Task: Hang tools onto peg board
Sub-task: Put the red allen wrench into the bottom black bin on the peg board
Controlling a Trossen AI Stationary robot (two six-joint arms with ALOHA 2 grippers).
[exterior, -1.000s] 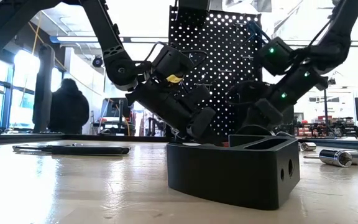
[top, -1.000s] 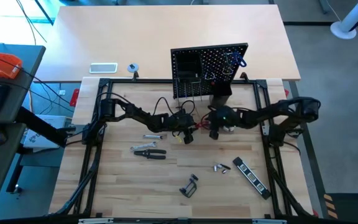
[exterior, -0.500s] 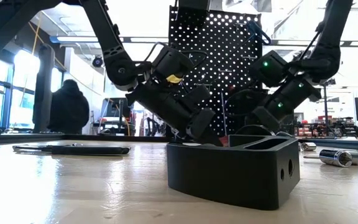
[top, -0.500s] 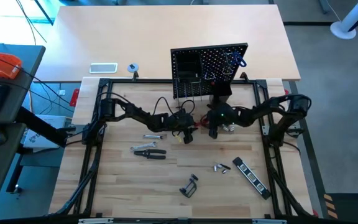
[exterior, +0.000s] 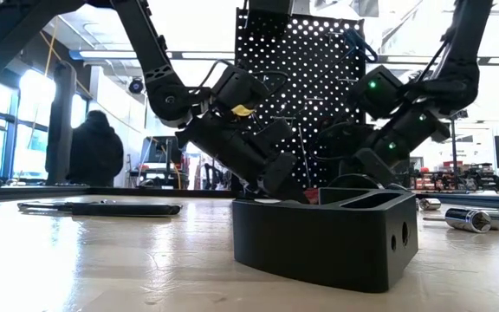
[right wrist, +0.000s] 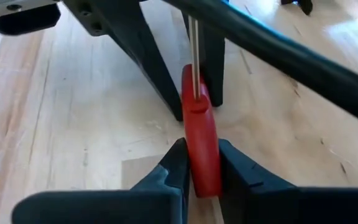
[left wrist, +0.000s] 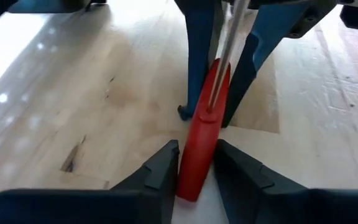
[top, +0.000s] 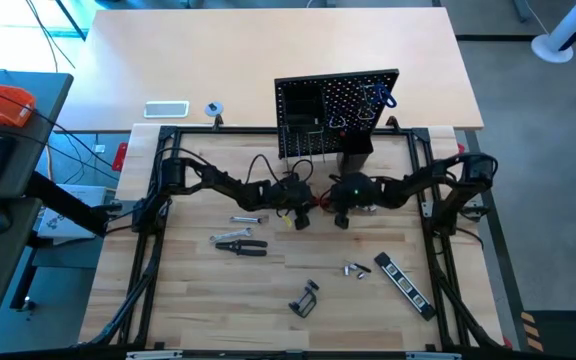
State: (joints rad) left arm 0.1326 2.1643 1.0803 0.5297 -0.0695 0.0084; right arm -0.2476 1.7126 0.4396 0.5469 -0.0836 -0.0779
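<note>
A red-handled screwdriver (left wrist: 204,124) stands steeply tilted between my two grippers, shaft up, in front of the peg board (top: 338,115). My left gripper (left wrist: 194,158) comes from the table's left and my right gripper (right wrist: 202,158) from the right. Both are shut on the red handle, facing each other (top: 301,215) (top: 341,213). A blue-handled tool hangs on the board. In the low view a black block (exterior: 323,234) hides the fingertips and the handle's lower end. My left gripper pinches the red handle's lower part (left wrist: 194,149) between its two fingers. It comes slanting down from the table's left, fingers across the handle. Whether the butt end rests on the table I cannot tell. My right gripper pinches the same red handle (right wrist: 202,143) between its two fingers. It comes slanting down from the table's right, opposite the left gripper. The shaft (right wrist: 194,56) rises past the fingers.
On the table lie pliers (top: 240,243), a silver wrench (top: 246,219), a black clamp (top: 306,298), small silver pieces (top: 356,269) and a black striped bar (top: 404,284). A white rectangle (top: 166,109) and a tape roll (top: 213,108) sit behind the frame.
My right gripper has come down and a little toward the table's left, in to the screwdriver held by my left gripper. The left arm has kept its place.
</note>
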